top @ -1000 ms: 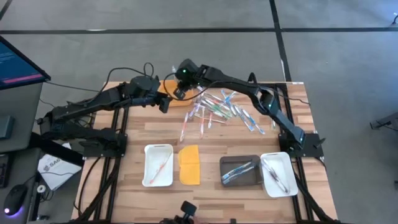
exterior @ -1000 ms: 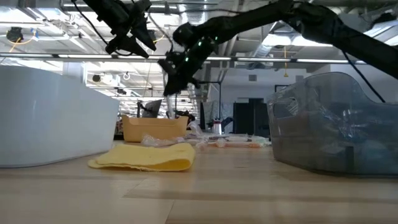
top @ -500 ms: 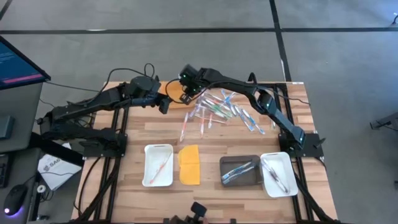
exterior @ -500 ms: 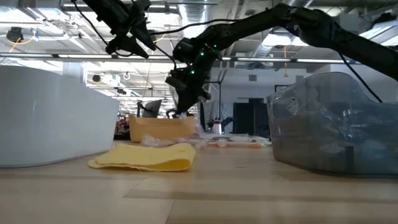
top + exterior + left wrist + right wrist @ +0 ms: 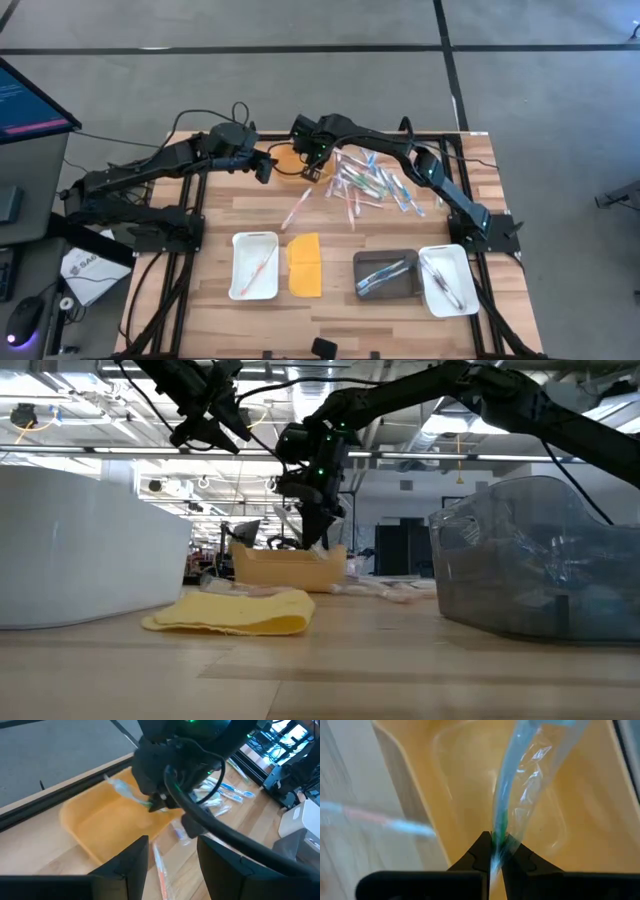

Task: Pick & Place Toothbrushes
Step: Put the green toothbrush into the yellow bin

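My right gripper (image 5: 312, 168) reaches over the orange tray (image 5: 286, 158) at the table's far side, pointing steeply down, shut on a clear-wrapped toothbrush (image 5: 502, 815) with a green handle. The tray rests flat on the table. A pile of wrapped toothbrushes (image 5: 372, 182) lies on the wood just right of the tray, and a pink one (image 5: 297, 208) lies apart nearer the front. My left gripper (image 5: 267, 167) hangs open in the air at the tray's left side, with nothing between its fingers (image 5: 131, 862). My right gripper pinches one end of the wrapped toothbrush (image 5: 496, 840) between its two fingertips (image 5: 479, 851). The fingers come from above, slanting down. The rest of the toothbrush (image 5: 124, 790) sticks out beyond the tips over the orange tray's floor (image 5: 555, 815). Whether it touches the tray, I cannot tell.
Along the near side stand a white tray (image 5: 255, 265) holding a pink toothbrush, a folded yellow cloth (image 5: 305, 265), a dark tray (image 5: 386, 273) and another white tray (image 5: 445, 280), both with toothbrushes in them. Cables run along the table's far edge.
My right gripper has sunk and moved toward the table's near right, tipping from a slant to pointing steeply down, still shut on the toothbrush. The orange tray has slid the same way along the table, and the loose toothbrushes beside it have been shoved and turned.
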You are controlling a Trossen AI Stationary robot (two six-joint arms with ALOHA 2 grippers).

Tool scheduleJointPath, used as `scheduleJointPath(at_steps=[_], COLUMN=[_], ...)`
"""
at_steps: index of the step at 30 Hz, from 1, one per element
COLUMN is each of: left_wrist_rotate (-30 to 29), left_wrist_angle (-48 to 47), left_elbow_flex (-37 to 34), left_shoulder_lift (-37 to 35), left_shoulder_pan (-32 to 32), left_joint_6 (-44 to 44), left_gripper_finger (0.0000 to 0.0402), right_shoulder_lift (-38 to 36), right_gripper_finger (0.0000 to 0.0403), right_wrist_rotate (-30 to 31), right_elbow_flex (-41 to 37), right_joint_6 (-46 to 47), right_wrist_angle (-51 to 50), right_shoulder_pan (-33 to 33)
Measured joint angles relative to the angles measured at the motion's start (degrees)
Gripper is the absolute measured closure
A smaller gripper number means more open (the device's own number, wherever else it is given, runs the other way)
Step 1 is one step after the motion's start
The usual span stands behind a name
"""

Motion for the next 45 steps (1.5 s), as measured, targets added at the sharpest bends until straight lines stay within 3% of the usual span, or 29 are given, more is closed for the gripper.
scheduleJointPath(at_steps=[7,18,24,30,45], left_wrist_rotate=[0.0,0.0,1.0,1.0,1.0], left_wrist_angle=[-0.2,-0.3,-0.6,-0.8,-0.8], left_elbow_flex=[0.0,0.0,0.0,0.0,0.0], left_shoulder_lift=[0.0,0.0,0.0,0.0,0.0], left_shoulder_pan=[0.0,0.0,0.0,0.0,0.0], left_joint_6=[0.0,0.0,-0.1,-0.2,-0.1], left_gripper_finger=[0.0239,0.0239,0.0239,0.0239,0.0239], right_shoulder_lift=[0.0,0.1,0.1,0.1,-5.0], right_gripper_finger=[0.0387,0.0228,0.0178,0.0183,0.0266], right_wrist_rotate=[0.1,0.5,0.6,0.6,0.2], right_elbow_flex=[-0.1,-0.1,-0.1,-0.1,0.0], right_joint_6=[0.0,-1.4,-0.8,3.7,11.5], right_wrist_angle=[-1.1,3.4,6.0,6.8,9.2], right_shoulder_pan=[-0.3,0.0,0.6,0.6,-0.5])
